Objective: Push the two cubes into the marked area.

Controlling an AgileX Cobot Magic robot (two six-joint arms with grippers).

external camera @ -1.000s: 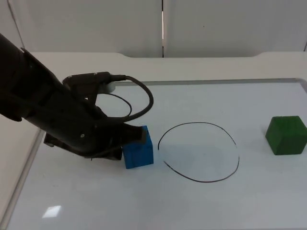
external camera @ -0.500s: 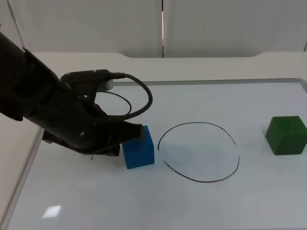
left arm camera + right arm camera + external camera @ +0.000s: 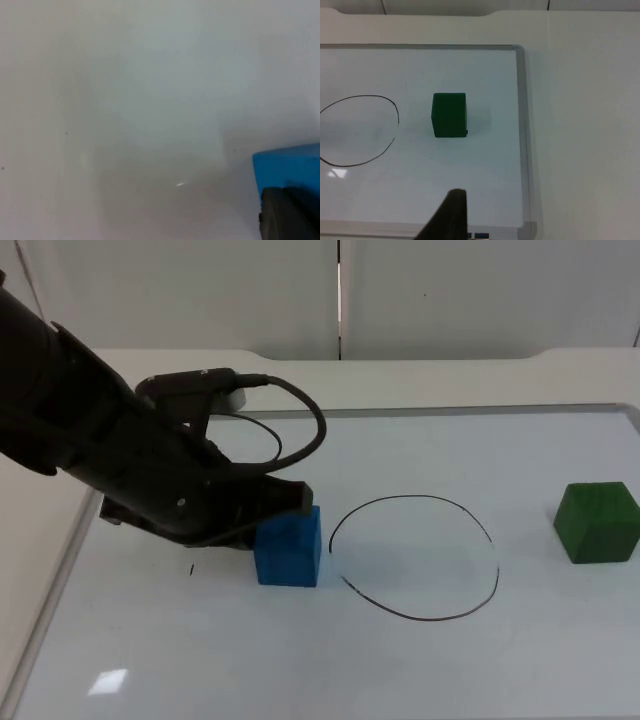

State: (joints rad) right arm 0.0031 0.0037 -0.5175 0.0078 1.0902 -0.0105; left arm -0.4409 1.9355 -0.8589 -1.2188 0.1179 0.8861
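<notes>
Since the earlier frames the left gripper (image 3: 285,502) has slid a little toward the drawn ring, and the blue cube (image 3: 289,546) has turned under it, now sitting squarer to the table edge than before. That gripper presses against the cube's upper left side; whether its fingers are apart or together cannot be told. One black fingertip (image 3: 290,212) lies right against the blue cube (image 3: 287,165) in the left wrist view. Just outside the left edge of the black outlined circle (image 3: 415,557) on the whiteboard surface (image 3: 420,670), the blue cube is not yet inside it. On the far right, well apart from the circle, sits the green cube (image 3: 597,523). Back from the green cube (image 3: 449,114), the right gripper (image 3: 451,216) waits above the board's near edge, its opening not readable.
</notes>
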